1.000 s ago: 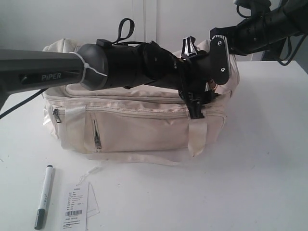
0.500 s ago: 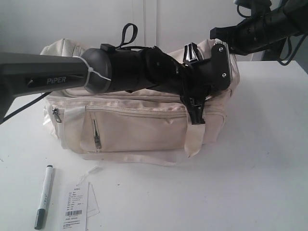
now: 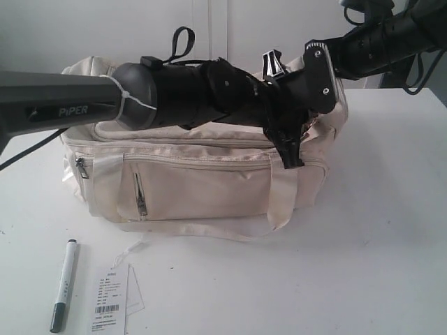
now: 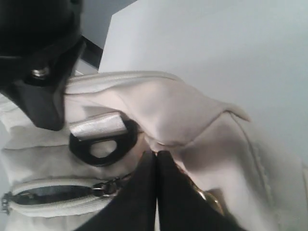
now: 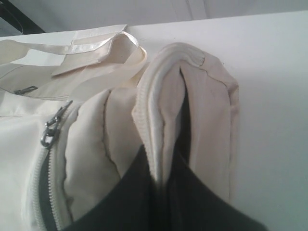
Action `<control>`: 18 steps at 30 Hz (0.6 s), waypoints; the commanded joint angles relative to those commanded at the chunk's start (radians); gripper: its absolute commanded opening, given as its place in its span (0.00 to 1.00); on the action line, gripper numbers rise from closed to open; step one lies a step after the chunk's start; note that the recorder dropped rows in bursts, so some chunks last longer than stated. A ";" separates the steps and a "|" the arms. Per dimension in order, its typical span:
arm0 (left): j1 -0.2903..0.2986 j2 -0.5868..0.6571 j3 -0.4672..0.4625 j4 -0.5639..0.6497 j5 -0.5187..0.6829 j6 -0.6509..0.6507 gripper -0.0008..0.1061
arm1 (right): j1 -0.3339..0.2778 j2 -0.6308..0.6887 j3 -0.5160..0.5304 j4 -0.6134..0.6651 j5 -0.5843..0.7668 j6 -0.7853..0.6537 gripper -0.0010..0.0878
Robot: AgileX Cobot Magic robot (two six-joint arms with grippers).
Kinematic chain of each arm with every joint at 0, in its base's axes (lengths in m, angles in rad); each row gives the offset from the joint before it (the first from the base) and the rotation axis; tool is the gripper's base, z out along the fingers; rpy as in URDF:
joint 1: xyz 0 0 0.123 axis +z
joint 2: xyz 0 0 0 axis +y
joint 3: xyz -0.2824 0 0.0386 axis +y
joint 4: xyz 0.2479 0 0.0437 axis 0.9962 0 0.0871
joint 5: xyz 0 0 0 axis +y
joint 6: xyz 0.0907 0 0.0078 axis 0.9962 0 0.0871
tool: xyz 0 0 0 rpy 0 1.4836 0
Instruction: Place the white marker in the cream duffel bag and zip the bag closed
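you see a white desk (image 3: 363,265) under the whole scene. a white paper tag (image 3: 112,300) with printed lines and a barcode lies flat at its near left, a thin string (image 3: 133,248) trailing from its top. a pale wall (image 3: 84,28) stands behind.

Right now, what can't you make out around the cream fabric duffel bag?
Exterior view: the left arm covers the top of the cream fabric duffel bag, hiding its main zip.
Left wrist view: what lies right behind the shut left gripper is hidden by its fingers.
Exterior view: print on the white paper tag, too small.
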 joint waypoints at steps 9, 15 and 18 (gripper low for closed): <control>0.066 0.010 0.000 -0.049 0.102 -0.424 0.15 | 0.000 0.000 0.000 0.000 0.000 0.000 0.01; 0.074 0.023 -0.072 -0.056 0.158 -0.746 0.58 | 0.000 0.000 0.000 0.000 0.000 0.000 0.01; 0.074 0.036 -0.136 -0.059 0.227 -0.808 0.49 | 0.000 0.000 0.000 0.000 0.000 0.000 0.01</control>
